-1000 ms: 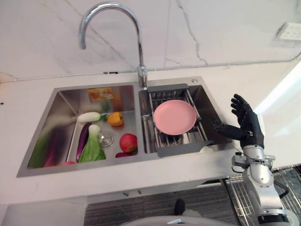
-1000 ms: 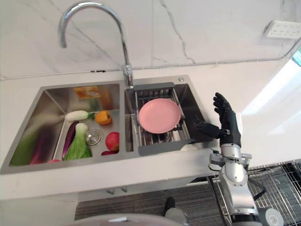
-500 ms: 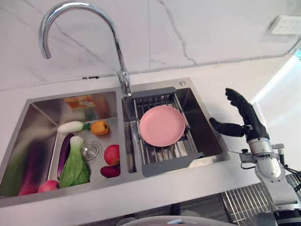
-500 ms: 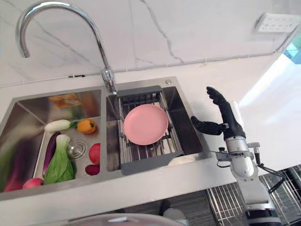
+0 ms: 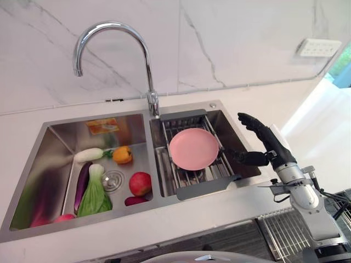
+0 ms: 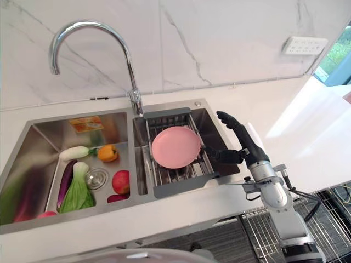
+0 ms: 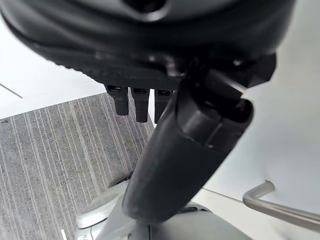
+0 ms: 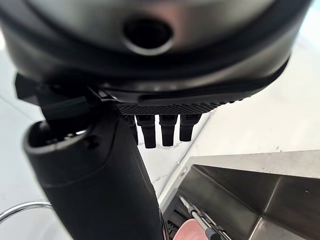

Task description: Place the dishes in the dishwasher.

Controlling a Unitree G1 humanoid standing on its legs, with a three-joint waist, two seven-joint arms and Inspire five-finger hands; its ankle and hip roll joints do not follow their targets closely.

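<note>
Since a second ago the right hand (image 5: pixel 270 147) has come in from beside the sink's right edge and now hangs over the right rim of the right basin, closer to the rack (image 5: pixel 193 159). Its fingers are straight and spread, thumb stretched toward the rack, holding nothing and touching nothing. The pink plate (image 5: pixel 194 148) has not shifted: it lies flat on the grey wire rack that spans the right basin of the sink (image 5: pixel 55 137), well clear of the thumb tip. In the left basin lie a white radish (image 5: pixel 89 155), an orange pepper (image 5: pixel 123 154), an aubergine (image 5: pixel 82 178), a green leafy cabbage (image 5: pixel 94 194) and a red apple (image 5: pixel 140 183) near the drain. The tap (image 5: pixel 112 38) arches toward the left basin from the back edge. The left hand (image 7: pixel 150 105) shows above striped floor, fingers straight, empty.
</note>
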